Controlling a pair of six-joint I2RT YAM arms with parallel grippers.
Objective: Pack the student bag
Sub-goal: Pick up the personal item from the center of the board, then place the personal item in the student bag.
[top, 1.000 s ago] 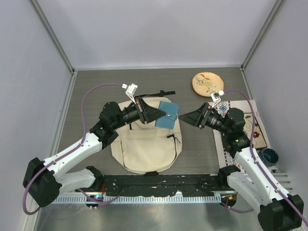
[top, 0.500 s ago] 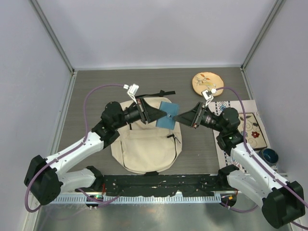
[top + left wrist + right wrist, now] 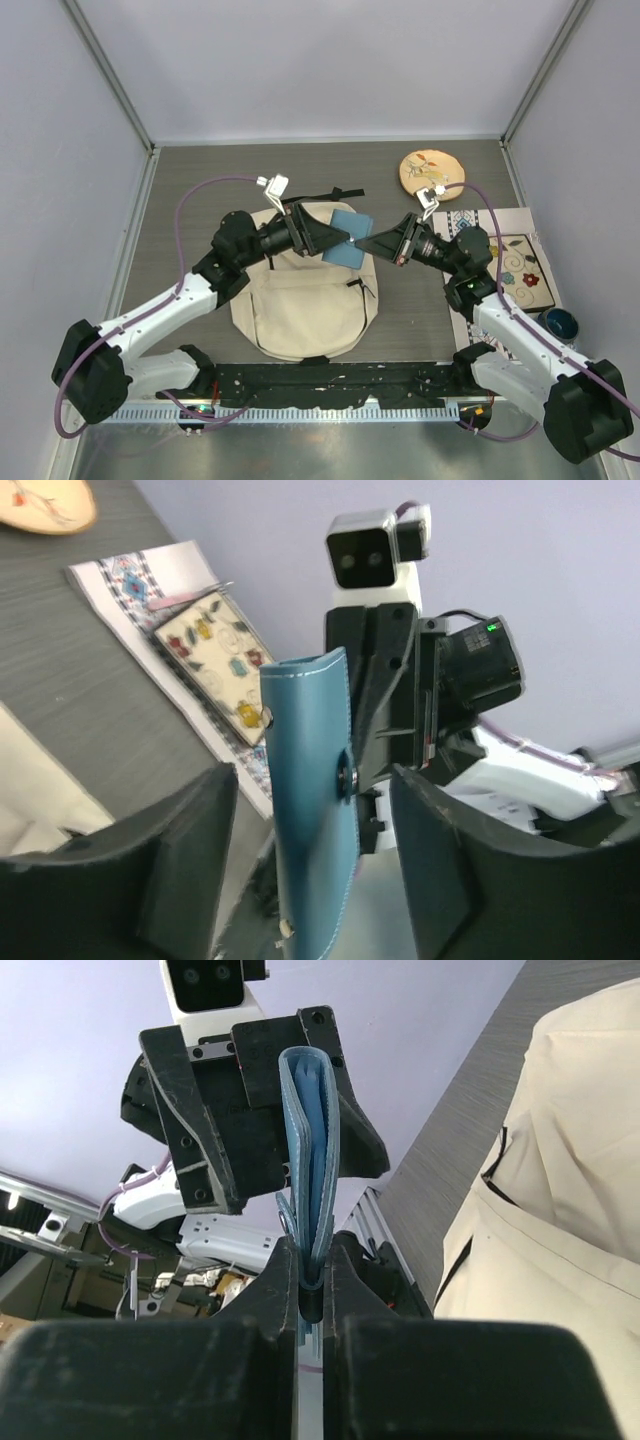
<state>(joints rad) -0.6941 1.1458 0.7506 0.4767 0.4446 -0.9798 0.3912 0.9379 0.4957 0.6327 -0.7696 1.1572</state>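
Note:
The cream student bag (image 3: 300, 310) lies flat mid-table, also at the right of the right wrist view (image 3: 570, 1160). Above its top end a blue snap-closure notebook (image 3: 347, 240) hangs in the air between both grippers. My right gripper (image 3: 364, 243) is shut on the notebook's edge (image 3: 310, 1160), the jaws pinching it (image 3: 312, 1260). My left gripper (image 3: 333, 238) stands open around the notebook (image 3: 310, 800), its fingers (image 3: 190, 860) apart on either side without touching it.
A round tan embroidered disc (image 3: 432, 173) lies at the back right. A flat patterned mat (image 3: 510, 270) and a dark blue bowl (image 3: 560, 322) sit along the right edge. A black rail (image 3: 330, 380) runs along the near edge.
My right gripper moved left to the notebook and shut on its edge. My left gripper, which was holding the notebook, opened its jaws.

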